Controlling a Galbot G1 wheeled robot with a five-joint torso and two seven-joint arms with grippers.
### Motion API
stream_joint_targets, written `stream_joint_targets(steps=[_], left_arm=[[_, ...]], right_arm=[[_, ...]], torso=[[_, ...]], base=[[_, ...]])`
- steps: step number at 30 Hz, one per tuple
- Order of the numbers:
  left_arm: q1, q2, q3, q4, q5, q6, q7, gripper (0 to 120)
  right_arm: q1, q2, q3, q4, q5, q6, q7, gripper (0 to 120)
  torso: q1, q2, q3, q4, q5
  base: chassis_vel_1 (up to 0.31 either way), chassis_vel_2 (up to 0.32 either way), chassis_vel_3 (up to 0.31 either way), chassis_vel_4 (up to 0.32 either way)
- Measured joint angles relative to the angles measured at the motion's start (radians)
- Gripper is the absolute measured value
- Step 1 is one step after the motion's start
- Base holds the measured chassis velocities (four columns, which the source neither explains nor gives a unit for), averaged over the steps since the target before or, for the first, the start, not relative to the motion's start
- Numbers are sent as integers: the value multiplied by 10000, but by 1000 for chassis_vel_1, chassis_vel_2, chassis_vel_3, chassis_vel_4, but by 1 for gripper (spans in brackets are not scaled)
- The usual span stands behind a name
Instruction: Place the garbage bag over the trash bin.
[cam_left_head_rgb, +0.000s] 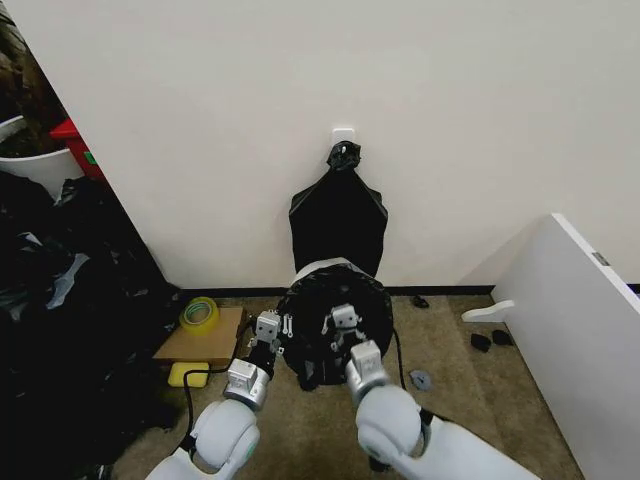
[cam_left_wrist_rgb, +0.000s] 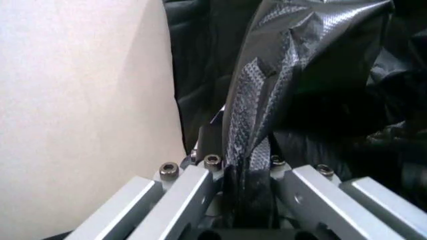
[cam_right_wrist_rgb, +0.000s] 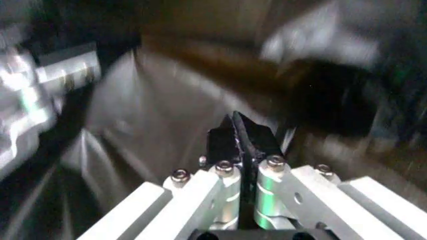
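My left end effector (cam_left_head_rgb: 268, 327) is closed on a fold of the garbage bag (cam_left_wrist_rgb: 267, 95), the film pinched between its fingers (cam_left_wrist_rgb: 200, 185) at the bin's left rim. My right end effector (cam_left_head_rgb: 344, 320) is closed narrow over the bag's dark interior (nothing sits between its pads (cam_right_wrist_rgb: 230, 145)). The garbage bag covers the trash bin (cam_left_head_rgb: 318, 268), which stands on the floor against the wall. Cardboard (cam_left_head_rgb: 200, 340) with a tape roll (cam_left_head_rgb: 199, 313) lies close left; bare carpet (cam_left_head_rgb: 450, 350) lies right.
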Motion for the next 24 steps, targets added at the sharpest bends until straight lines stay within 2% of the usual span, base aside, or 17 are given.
stream_joint_targets(steps=[4,9,17,21,24], left_arm=[[87,87,-4,-168,67,-165,100,1],[289,221,-136,-447,119,-270,198,1],[466,225,-220,-566,354,-294,257,1],[500,222,-231,-598,380,-296,281,1],[535,219,-262,-618,400,-312,295,1]], right_arm=[[476,292,-61,-402,744,-823,728,0],[1213,697,22,-1643,638,-1144,974,0],[1910,1197,65,-2798,871,-1290,1103,0],[2076,1313,130,-2903,1522,-1390,1096,0],[2062,1306,197,-2867,1471,-1229,946,0]], torso=[[0,0,0,3,1],[0,0,0,2,3],[0,0,1,2,0],[0,0,1,3,1],[1,0,1,2,1]], base=[[0,0,0,0],[0,0,0,0],[0,0,0,0],[0,0,0,0],[0,0,0,0]])
